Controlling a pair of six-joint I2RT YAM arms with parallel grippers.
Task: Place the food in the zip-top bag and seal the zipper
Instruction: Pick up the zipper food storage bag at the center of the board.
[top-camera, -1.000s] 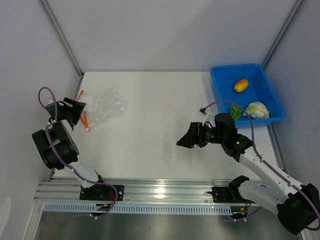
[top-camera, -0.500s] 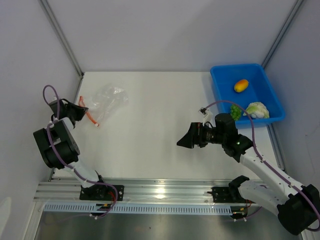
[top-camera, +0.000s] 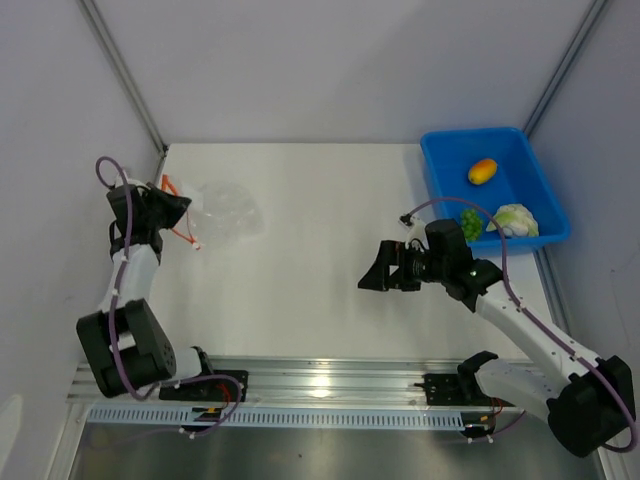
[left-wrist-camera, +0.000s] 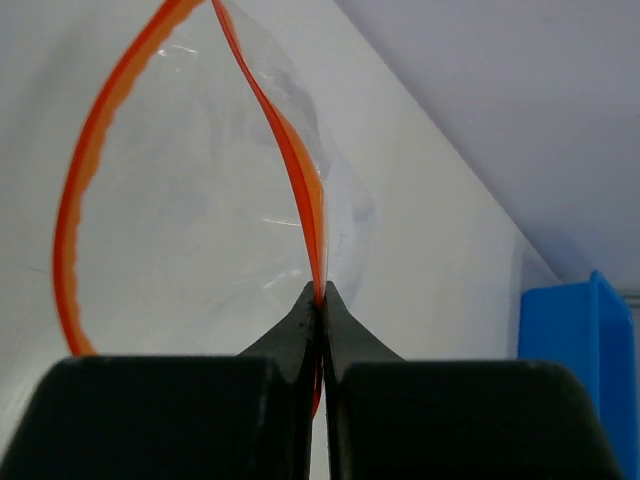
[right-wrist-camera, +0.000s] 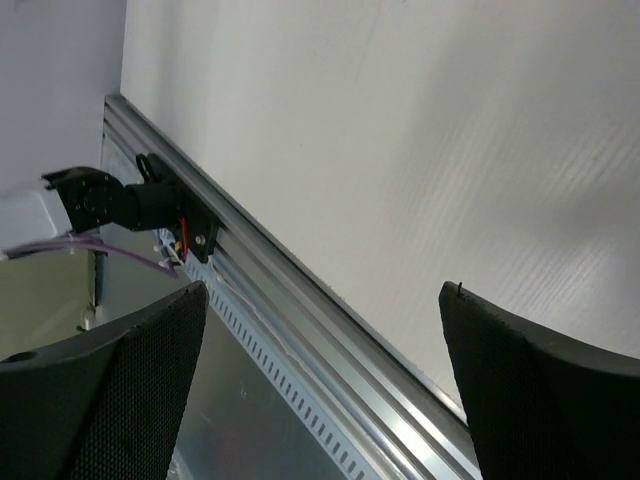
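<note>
- Overhead, far left on the desk (top-camera: 320, 250): my left pincer (top-camera: 180, 210) pinches the zipper (top-camera: 180, 234) of the zip-top bag (top-camera: 228, 208); the food (top-camera: 515, 220) lies in the blue tray (top-camera: 470, 136), far right.
- Left wrist: jaws pressed together on the zipper; the bag mouth gapes in a loop.
- Right wrist: my right pincer (right-wrist-camera: 325, 290) is spread wide above the desk's near edge.

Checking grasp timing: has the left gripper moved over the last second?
Yes. The left gripper, shut on the zipper, has shifted slightly toward the table's far edge and a bit rightward.
</note>
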